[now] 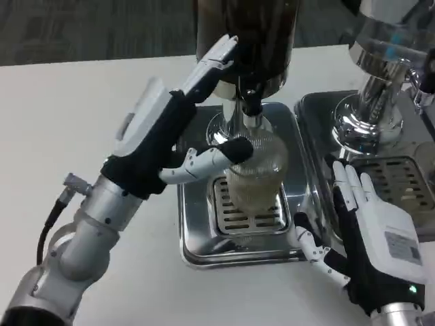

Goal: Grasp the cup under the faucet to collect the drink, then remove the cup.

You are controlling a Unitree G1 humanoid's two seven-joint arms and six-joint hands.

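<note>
One black-tipped finger (234, 151) of the left hand (160, 132) lay across the ribbed clear plastic cup (255, 170), another reaching up toward the dispenser's dark tank (251, 34); whether the cup was fully clamped could not be told, the far side being hidden. The cup stood on the slotted grate of the square polished steel drip tray (204, 251), directly beneath the chrome faucet (250, 102), and appeared empty. The right hand (370, 234) rested beside the tray, fingers spread, holding nothing. Hazards, as judged: a one-sided touch could tip the cup on withdrawal; squeezing thin ribbed plastic could slosh drink over; lifting might knock the rim against the spout.
</note>
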